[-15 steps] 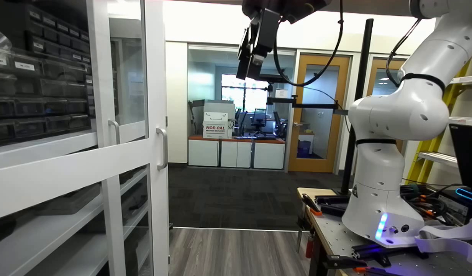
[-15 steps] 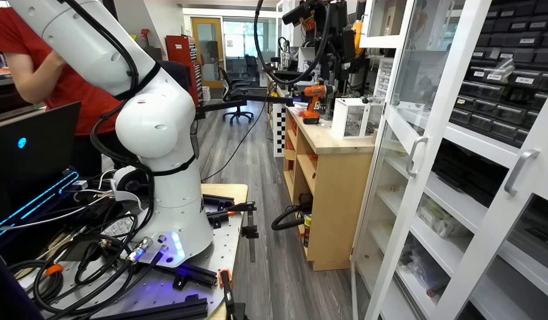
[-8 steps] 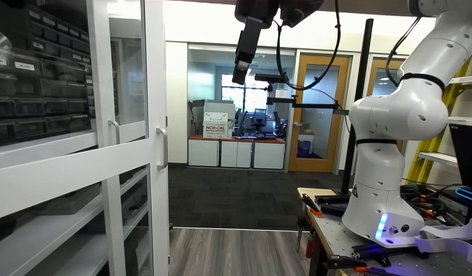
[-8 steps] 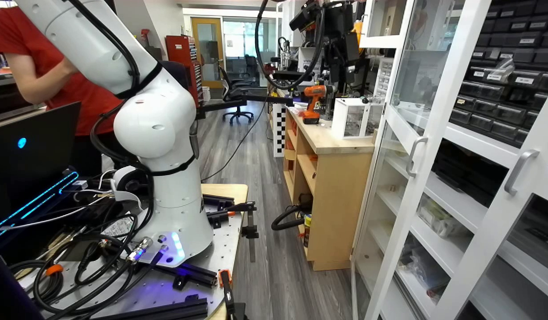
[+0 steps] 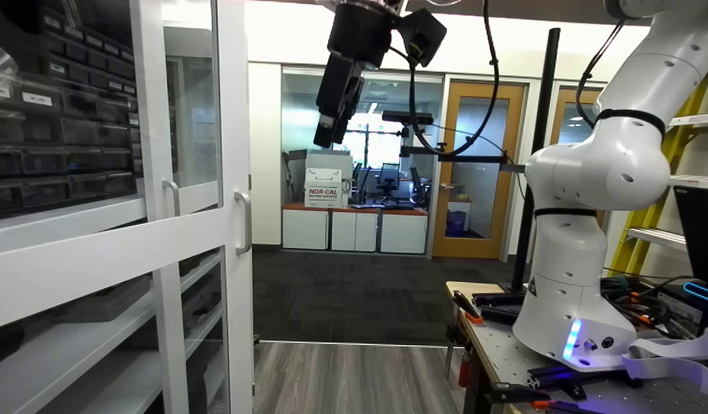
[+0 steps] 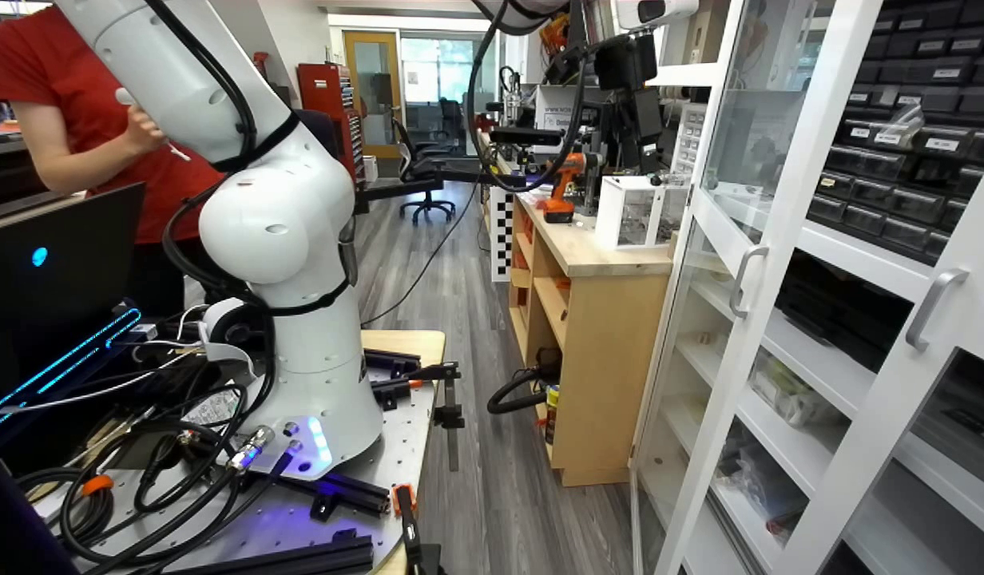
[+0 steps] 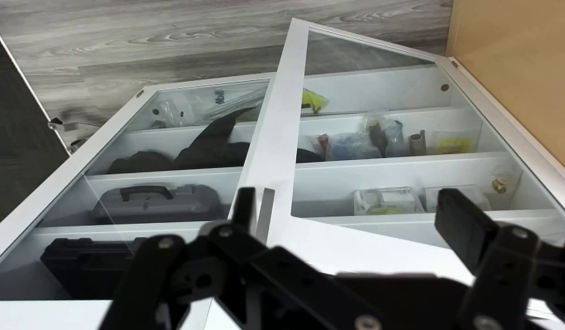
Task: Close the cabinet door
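The glass-paned cabinet door (image 6: pixel 722 231) stood ajar in both exterior views, its free edge swung out from the white shelves (image 6: pixel 819 366). A silver handle (image 5: pixel 247 221) sat on that edge. The claw (image 7: pixel 346 197) hung apart from the door — released, its fingers (image 7: pixel 461 224) spread wide in the wrist view. Through the pane, a clear plastic box (image 7: pixel 388 201) showed on one of the shelves. Next along came a second glass door (image 6: pixel 895 399) with a grey case (image 7: pixel 158 206) behind it; dark labelled drawers (image 6: pixel 923 192) were stacked inside too, higher up. Just beside the hinged side stood a wooden counter (image 6: pixel 612 343), which carried an orange drill (image 6: pixel 562 188) and a white-framed box (image 6: pixel 632 212). Opposite, the white arm (image 6: pixel 256 224) rose from a metal-topped counter (image 5: pixel 500 348) with a black clamp (image 6: pixel 410 531) at its edge, and past the arm — at the side of an exterior view — a red-shirted person (image 6: pixel 41 88) stood.
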Tool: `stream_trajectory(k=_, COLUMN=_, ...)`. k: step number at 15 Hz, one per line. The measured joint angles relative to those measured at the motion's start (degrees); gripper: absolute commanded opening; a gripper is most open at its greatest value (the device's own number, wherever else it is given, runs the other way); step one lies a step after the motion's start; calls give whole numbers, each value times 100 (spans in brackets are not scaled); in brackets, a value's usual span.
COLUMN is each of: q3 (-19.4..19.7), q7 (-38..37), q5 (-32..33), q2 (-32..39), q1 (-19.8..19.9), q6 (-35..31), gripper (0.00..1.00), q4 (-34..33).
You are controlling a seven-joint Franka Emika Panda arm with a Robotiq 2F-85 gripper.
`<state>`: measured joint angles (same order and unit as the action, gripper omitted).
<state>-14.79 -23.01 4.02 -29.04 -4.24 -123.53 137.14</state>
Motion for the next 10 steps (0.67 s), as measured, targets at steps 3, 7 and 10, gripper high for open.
stream_trajectory(k=3, q3=-59, q7=-229, q5=222, q2=111, q1=31, q6=-420, gripper=100, q4=152)
stream_trajectory(k=7, q3=-172, q7=-547, q5=518, q2=165, q1=140, q6=-823, gripper=100, q4=362)
stream_trajectory(k=10, q3=-176, q7=-546, q5=525, q2=180, q1=146, q6=-833, gripper=100, q4=379)
